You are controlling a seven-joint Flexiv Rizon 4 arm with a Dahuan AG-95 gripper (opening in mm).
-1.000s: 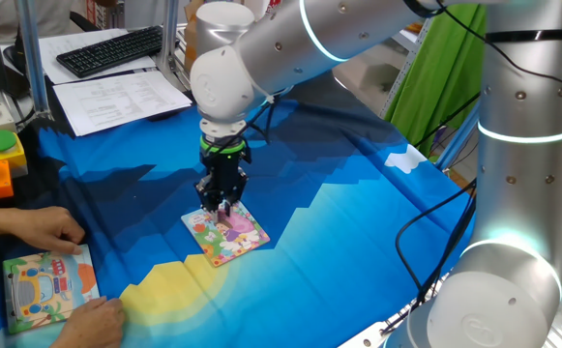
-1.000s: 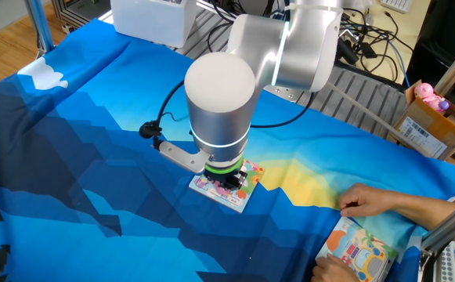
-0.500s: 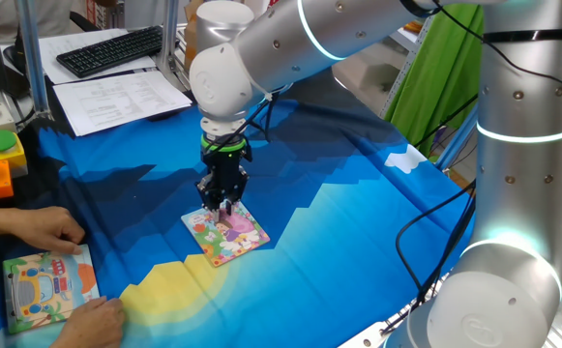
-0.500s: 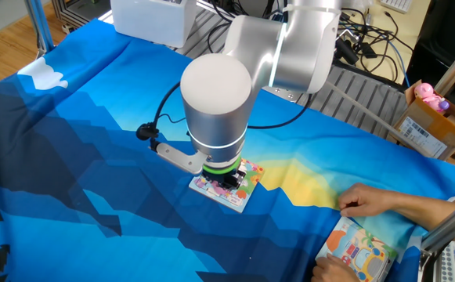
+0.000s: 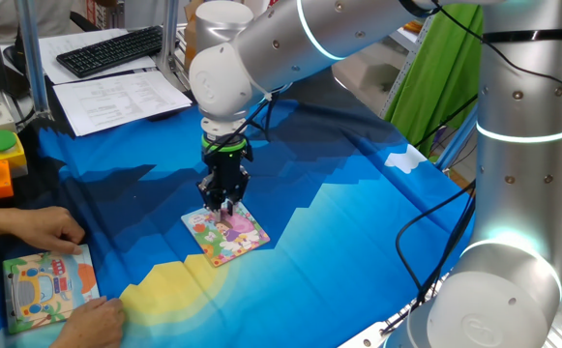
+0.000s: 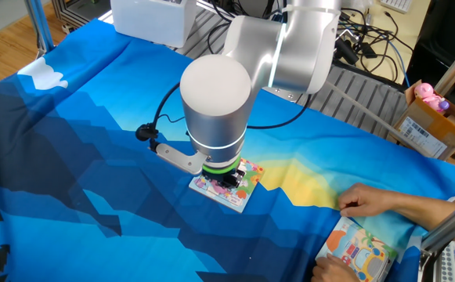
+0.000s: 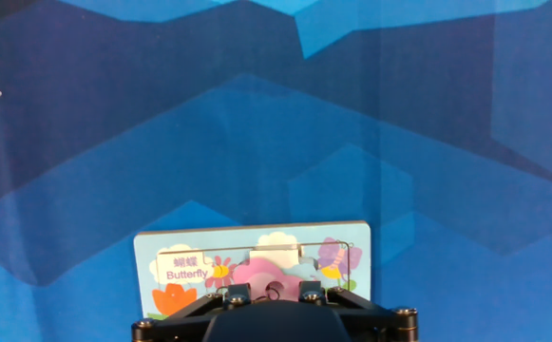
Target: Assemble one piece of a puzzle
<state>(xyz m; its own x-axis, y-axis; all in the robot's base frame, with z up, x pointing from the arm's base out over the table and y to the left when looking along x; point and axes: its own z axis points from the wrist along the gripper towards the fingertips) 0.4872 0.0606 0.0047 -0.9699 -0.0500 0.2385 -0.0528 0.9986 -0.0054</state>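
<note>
The gripper (image 5: 222, 205) is down on the puzzle (image 5: 225, 232), centre-left of the frame. I cannot tell how the jaws stand, nor see the piece (probably hidden beneath). Seating looks nearly done; releasing remains.

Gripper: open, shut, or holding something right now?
Gripper: down on the puzzle, but how the jaws stand and whether it holds the piece cannot be told, the fingertips are hidden.

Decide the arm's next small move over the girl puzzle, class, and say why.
Probably open slightly and lift straight up: the end effector stands low on the puzzle, pointing steeply down. Whether the piece is seated there is hidden.
</note>
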